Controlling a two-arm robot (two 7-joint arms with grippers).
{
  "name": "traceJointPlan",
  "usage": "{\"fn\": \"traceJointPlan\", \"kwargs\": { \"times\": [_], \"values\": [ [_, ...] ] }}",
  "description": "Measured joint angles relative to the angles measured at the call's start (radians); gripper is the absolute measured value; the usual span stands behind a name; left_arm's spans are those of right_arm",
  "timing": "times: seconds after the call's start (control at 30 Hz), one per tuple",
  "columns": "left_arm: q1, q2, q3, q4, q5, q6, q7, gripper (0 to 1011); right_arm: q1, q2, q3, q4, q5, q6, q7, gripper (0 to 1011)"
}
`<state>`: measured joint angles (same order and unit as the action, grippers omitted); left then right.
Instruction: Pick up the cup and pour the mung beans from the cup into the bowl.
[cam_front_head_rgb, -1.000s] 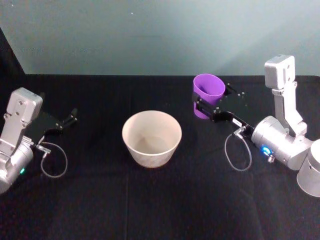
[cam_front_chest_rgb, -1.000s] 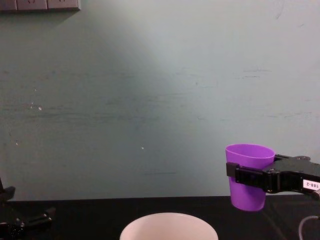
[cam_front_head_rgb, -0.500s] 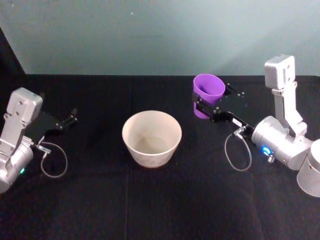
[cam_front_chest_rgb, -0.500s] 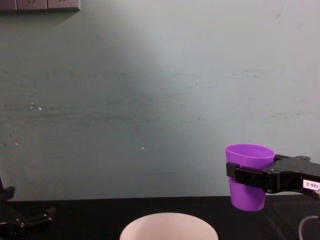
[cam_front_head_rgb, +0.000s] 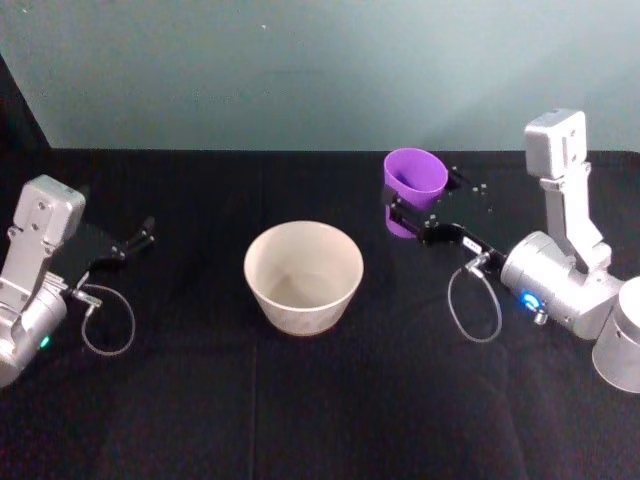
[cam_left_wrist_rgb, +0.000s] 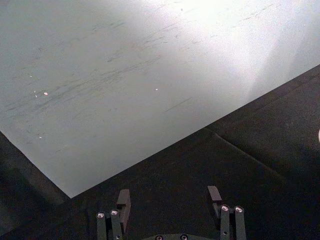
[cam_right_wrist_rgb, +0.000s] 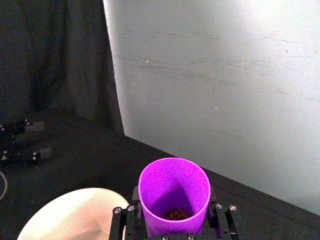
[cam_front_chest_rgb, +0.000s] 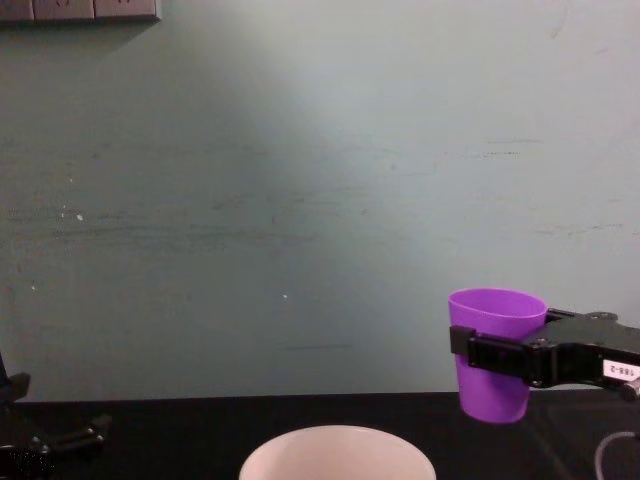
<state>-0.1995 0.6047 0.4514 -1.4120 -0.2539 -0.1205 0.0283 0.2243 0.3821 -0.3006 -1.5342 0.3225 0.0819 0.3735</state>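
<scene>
Transport step: small bright purple plastic cup (cam_front_head_rgb: 415, 180) is held upright, clamped in right gripper (cam_front_head_rgb: 404, 216), right of wide round white bowl (cam_front_head_rgb: 252, 268) and apart from it. Carrying over the rim, then tipping, is called for. Left gripper (cam_front_head_rgb: 138, 238) is parked, fingers spread.

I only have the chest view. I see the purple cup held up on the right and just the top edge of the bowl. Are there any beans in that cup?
Observer: Yes. The right wrist view looks down into the cup, and a small heap of beans lies at its bottom.
Operator: Is the cup over the bowl yet?
Observer: No. In the head view the right gripper has its jaws shut on the cup, to the right of the bowl. A strip of black table shows between them.
Operator: Anything in the bowl?
Observer: The head view shows its inside bare, with no beans that I can make out.
</scene>
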Motion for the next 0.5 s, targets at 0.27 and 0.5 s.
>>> {"fn": "traceJointPlan", "kwargs": {
  "times": [0.27, 0.5],
  "values": [
    [0.000, 0.000, 0.000, 0.000, 0.000, 0.000, 0.000, 1000, 0.030, 0.019, -0.054, -0.021, -0.083, 0.031, -0.016, 718],
    [0.000, 0.000, 0.000, 0.000, 0.000, 0.000, 0.000, 1000, 0.064, 0.032, -0.119, -0.049, -0.219, 0.081, -0.039, 718]
  ]
}}
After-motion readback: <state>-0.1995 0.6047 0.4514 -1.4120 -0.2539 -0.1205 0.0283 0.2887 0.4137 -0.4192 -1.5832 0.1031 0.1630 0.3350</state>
